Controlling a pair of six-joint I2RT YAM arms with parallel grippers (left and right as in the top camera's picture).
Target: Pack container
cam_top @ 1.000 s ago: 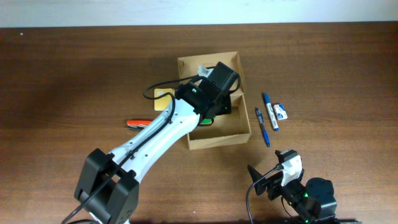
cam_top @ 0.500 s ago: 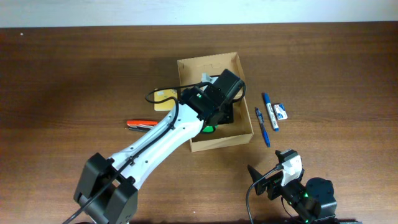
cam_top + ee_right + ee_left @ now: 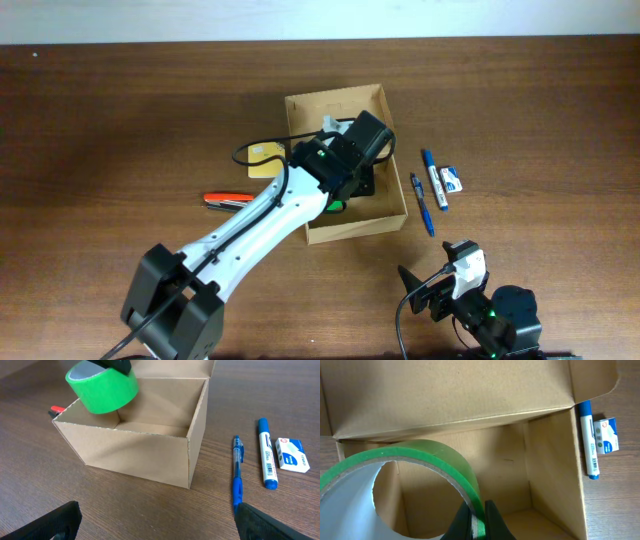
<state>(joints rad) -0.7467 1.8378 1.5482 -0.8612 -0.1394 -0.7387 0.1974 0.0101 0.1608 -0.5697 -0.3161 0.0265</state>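
Observation:
The container, a tan cardboard box (image 3: 354, 226) with its flap lid open, sits mid-table; it also shows in the right wrist view (image 3: 150, 450) and the left wrist view (image 3: 555, 475). My left gripper (image 3: 479, 522) is shut on the wall of a green tape roll (image 3: 420, 457) and holds it over the box's left part, just above the rim; the roll shows in the right wrist view (image 3: 102, 387) and partly overhead (image 3: 337, 207). My right gripper (image 3: 155, 520) is open and empty, low over the table in front of the box.
Right of the box lie a blue pen (image 3: 422, 205), a blue marker (image 3: 434, 180) and a small white-blue eraser (image 3: 452, 180). A red-handled tool (image 3: 225, 199) and a yellow item (image 3: 264, 160) lie left of the box.
My left gripper moved a little back toward me with the tape roll over the box and is still moving. The right arm has not moved.

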